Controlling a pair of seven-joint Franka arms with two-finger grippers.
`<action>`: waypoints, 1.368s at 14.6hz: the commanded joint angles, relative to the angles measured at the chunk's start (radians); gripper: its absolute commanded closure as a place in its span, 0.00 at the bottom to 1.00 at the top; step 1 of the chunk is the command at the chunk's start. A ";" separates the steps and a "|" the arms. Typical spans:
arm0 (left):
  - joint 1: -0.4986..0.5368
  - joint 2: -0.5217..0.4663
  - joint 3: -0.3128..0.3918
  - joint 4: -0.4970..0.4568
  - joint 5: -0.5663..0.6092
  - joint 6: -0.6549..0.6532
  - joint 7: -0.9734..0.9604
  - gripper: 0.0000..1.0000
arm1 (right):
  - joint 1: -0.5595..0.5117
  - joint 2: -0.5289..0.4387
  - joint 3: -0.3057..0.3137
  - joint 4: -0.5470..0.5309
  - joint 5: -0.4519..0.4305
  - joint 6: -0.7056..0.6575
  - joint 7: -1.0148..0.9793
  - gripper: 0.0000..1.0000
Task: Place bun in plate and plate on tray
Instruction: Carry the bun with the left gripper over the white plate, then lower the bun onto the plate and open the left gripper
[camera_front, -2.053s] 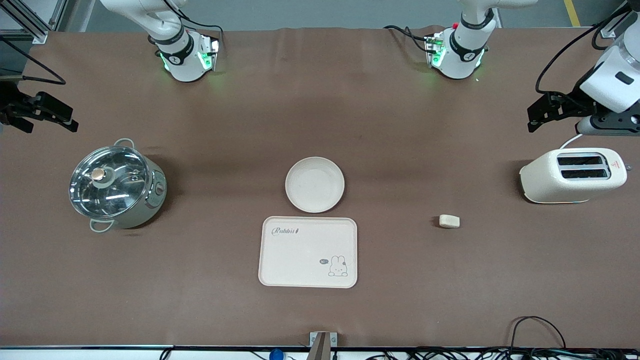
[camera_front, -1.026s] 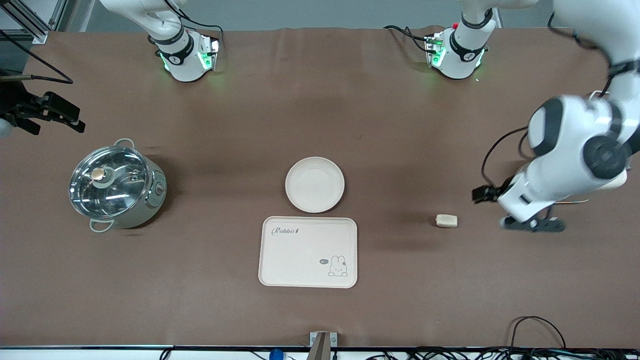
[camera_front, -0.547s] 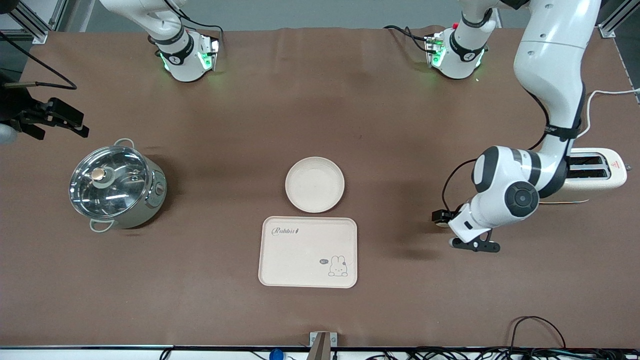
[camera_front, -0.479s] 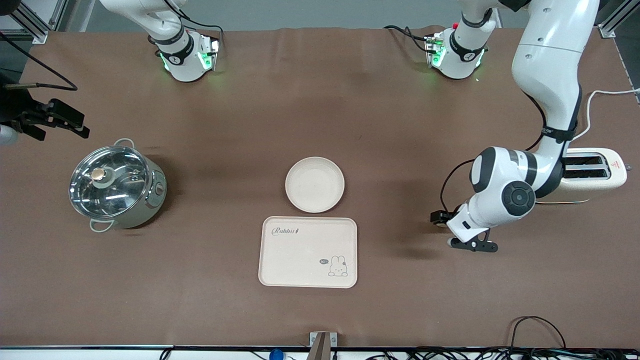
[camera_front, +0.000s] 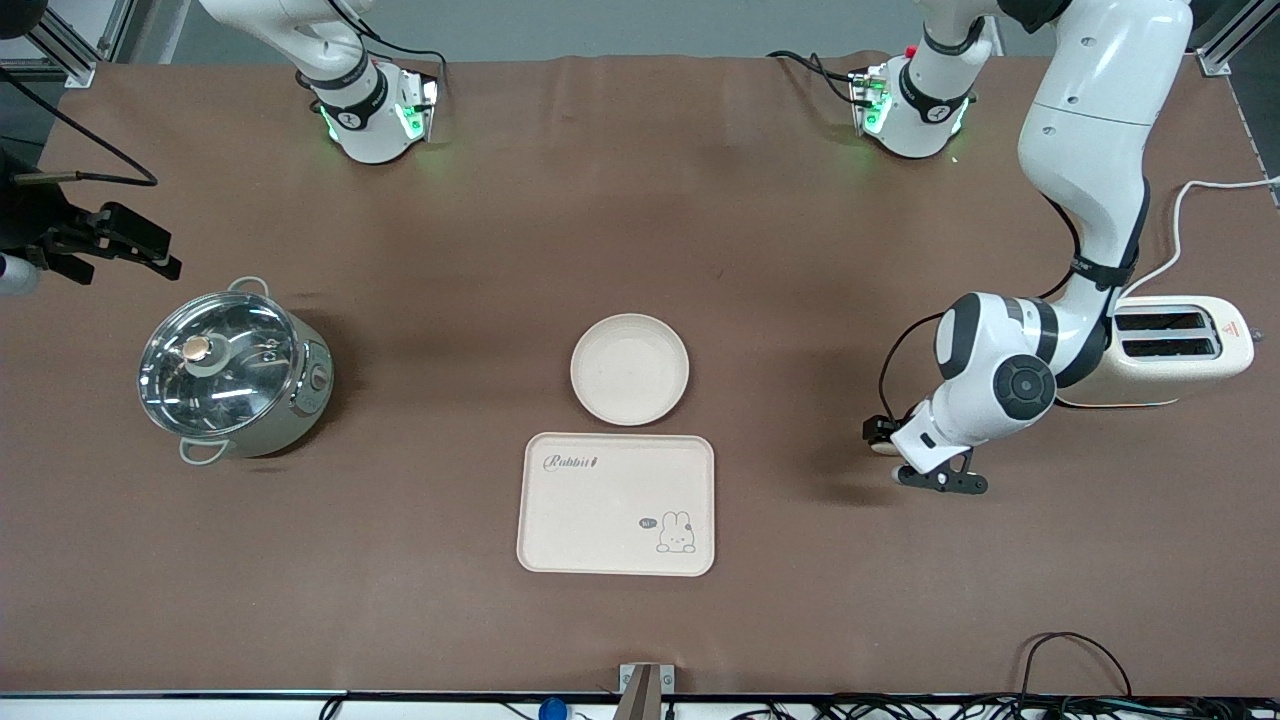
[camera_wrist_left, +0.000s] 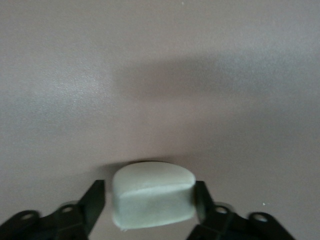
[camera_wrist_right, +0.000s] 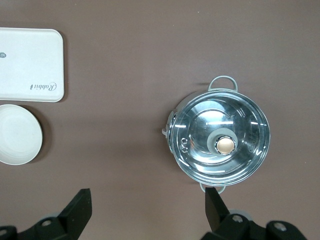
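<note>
The bun (camera_wrist_left: 152, 200), a small pale lump, lies on the brown table between the fingers of my left gripper (camera_wrist_left: 150, 196). The jaws are open and straddle it, one finger (camera_wrist_left: 94, 202) a little apart from it. In the front view my left gripper (camera_front: 886, 446) is low at the table and hides most of the bun. The round cream plate (camera_front: 629, 368) sits mid-table, and the Rabbit tray (camera_front: 617, 503) lies just nearer the camera than it. My right gripper (camera_front: 112, 245) is open and empty, and waits in the air beside the pot.
A steel pot with a glass lid (camera_front: 232, 370) stands toward the right arm's end of the table. A cream toaster (camera_front: 1170, 350) stands toward the left arm's end, close to the left arm's elbow. The right wrist view shows the pot (camera_wrist_right: 220, 142), plate (camera_wrist_right: 17, 134) and tray (camera_wrist_right: 30, 65).
My left arm has swung from above the toaster down to the bun, and its open fingers now straddle it. The right gripper has barely shifted. Plate and tray have not moved.
</note>
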 joint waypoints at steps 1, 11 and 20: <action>0.001 -0.019 -0.009 -0.030 -0.038 0.015 0.025 0.76 | -0.001 -0.004 -0.002 -0.003 0.014 0.005 -0.007 0.00; -0.080 -0.126 -0.305 0.145 -0.046 -0.269 -0.636 0.87 | -0.004 -0.004 -0.004 -0.002 0.014 0.004 -0.008 0.00; -0.335 0.039 -0.300 0.143 0.043 -0.028 -0.972 0.76 | 0.017 0.025 -0.002 -0.003 0.017 0.007 -0.005 0.00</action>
